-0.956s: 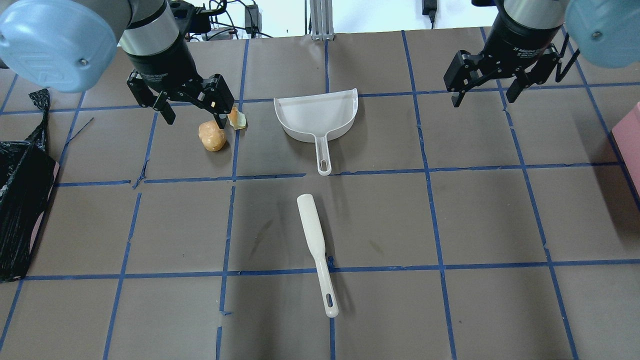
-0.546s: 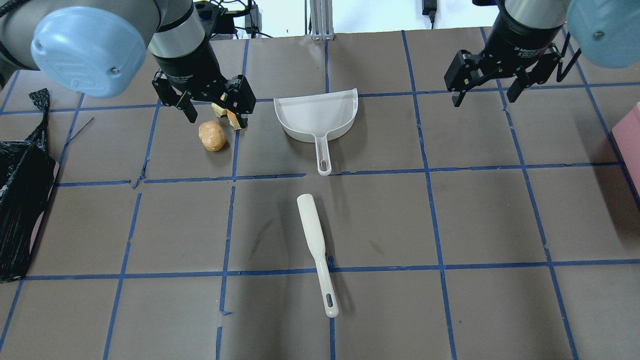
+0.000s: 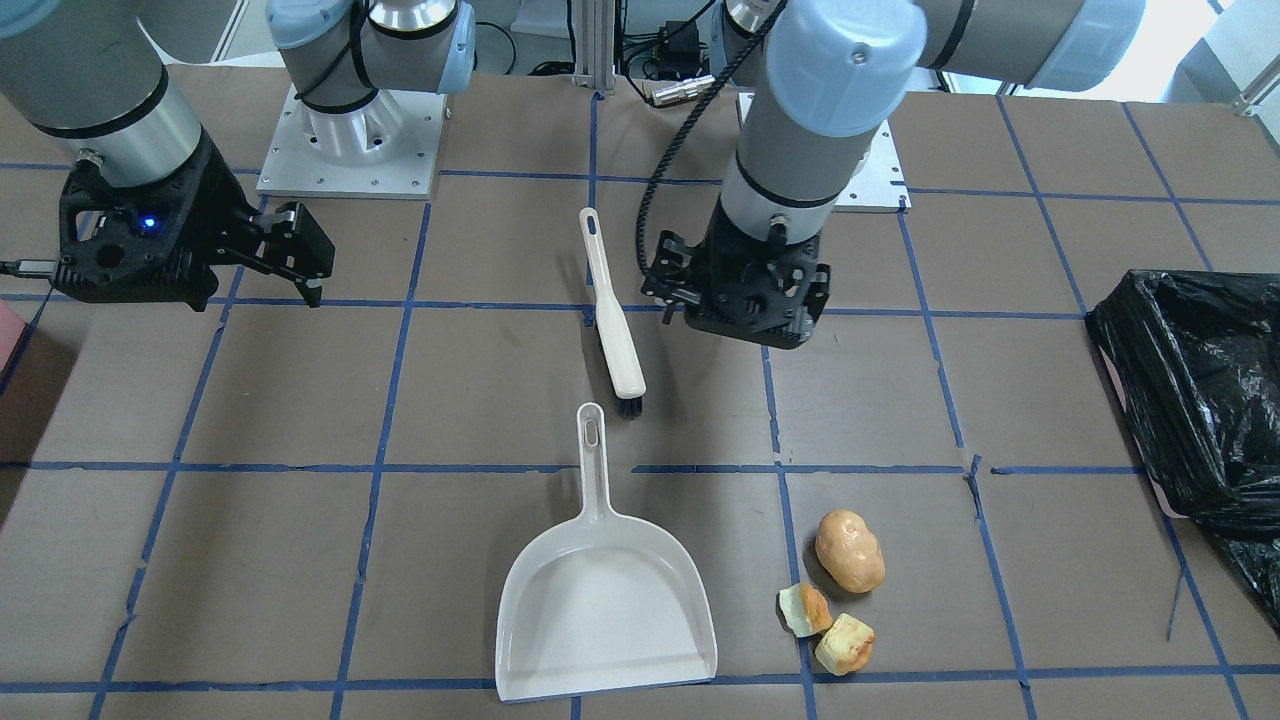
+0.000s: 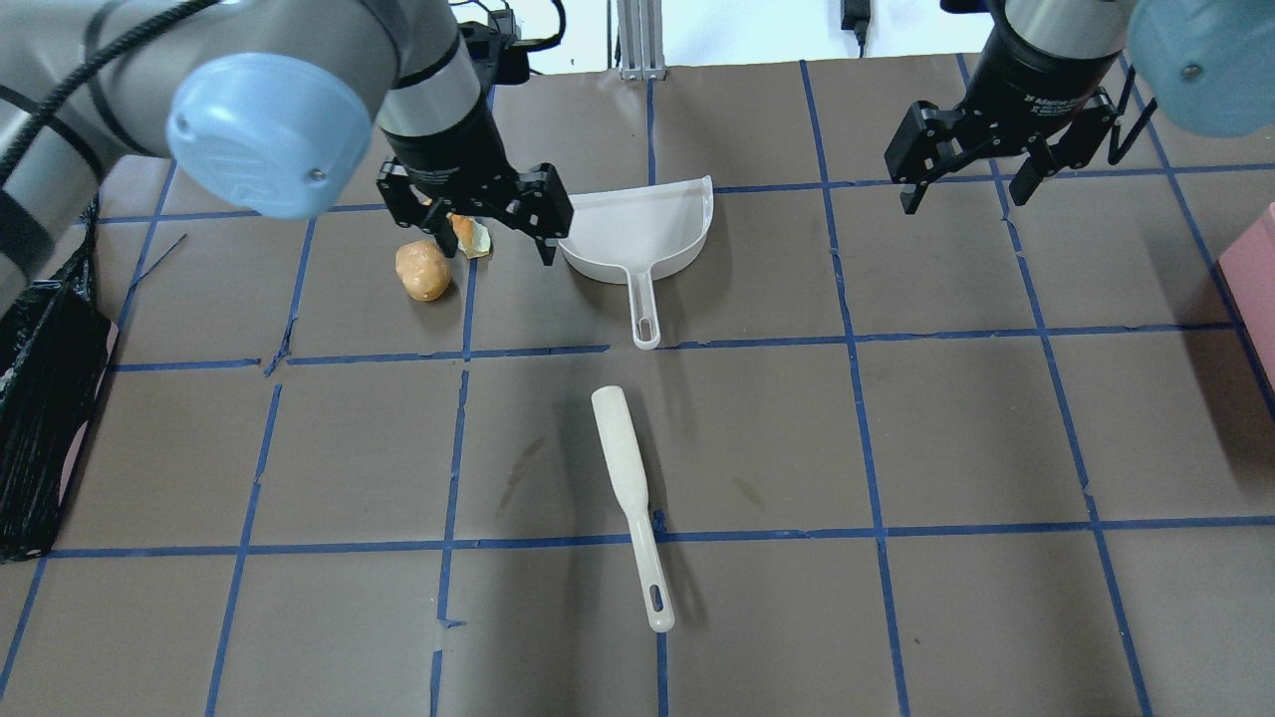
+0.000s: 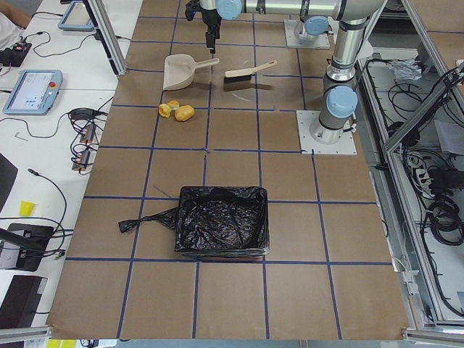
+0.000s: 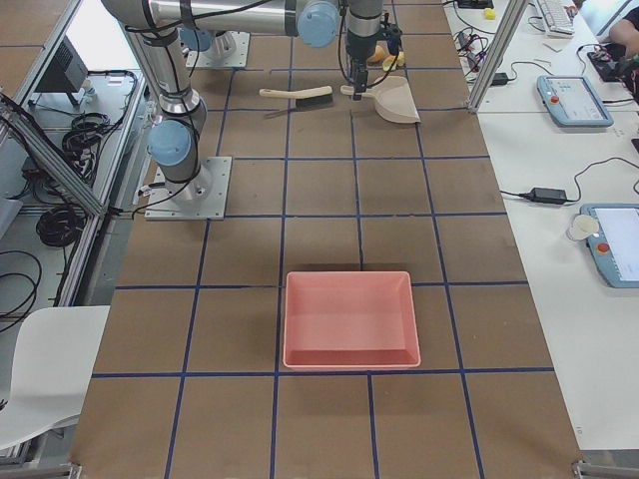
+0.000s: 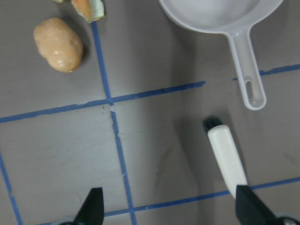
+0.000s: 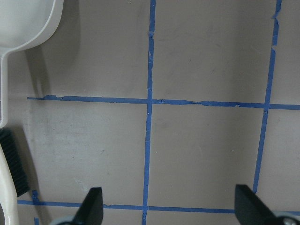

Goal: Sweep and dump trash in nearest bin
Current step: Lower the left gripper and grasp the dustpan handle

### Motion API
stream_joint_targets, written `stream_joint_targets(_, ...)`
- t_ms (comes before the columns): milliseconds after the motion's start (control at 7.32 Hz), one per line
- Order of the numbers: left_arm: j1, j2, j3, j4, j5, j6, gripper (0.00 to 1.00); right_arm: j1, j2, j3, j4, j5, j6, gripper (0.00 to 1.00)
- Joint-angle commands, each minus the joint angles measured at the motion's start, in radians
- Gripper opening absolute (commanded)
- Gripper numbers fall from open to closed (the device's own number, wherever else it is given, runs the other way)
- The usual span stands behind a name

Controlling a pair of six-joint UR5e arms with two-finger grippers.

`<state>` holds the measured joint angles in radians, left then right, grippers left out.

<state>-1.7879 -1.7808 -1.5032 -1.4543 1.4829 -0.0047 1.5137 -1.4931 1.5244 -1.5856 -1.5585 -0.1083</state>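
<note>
Front view: my left gripper (image 3: 745,300) is hanging robot-side of the dustpan (image 3: 600,610), trash (image 3: 850,550) lying just beside the dustpan on my left. Overhead: both left and right gripper (image 4: 962,194) are gaping wide, holding nothing. Left wrist: brush (image 7: 227,157) is lying just off the dustpan's handle, running away from it, nearer my left gripper.

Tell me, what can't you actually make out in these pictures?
Overhead view: left gripper hides much of the two yellowish chunks.
Overhead view: bin is cut off by the left edge, pink tray by the right edge.
Front-facing view: left gripper's fingers are hidden beneath its own wrist body.
Left wrist view: the top edge cuts off the chunks.
</note>
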Motion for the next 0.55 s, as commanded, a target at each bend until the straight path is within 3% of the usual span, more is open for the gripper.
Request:
stream_joint_targets(0, -0.068, -0.061, -0.05, 0.127, -0.027, -0.012, 1.0, 0.0, -0.002, 0.0, -0.001, 0.0, 0.004, 1.0)
stream_joint_targets(273, -0.096, -0.156, -0.123, 0.389, 0.028, -0.107, 0.99, 0.0, 0.001, 0.003, -0.001, 0.0, 0.001, 1.0)
stream_joint_targets(410, -0.1, -0.195, -0.14, 0.441, 0.03, -0.124, 0.99, 0.0, -0.002, 0.003, -0.001, -0.002, 0.002, 1.0)
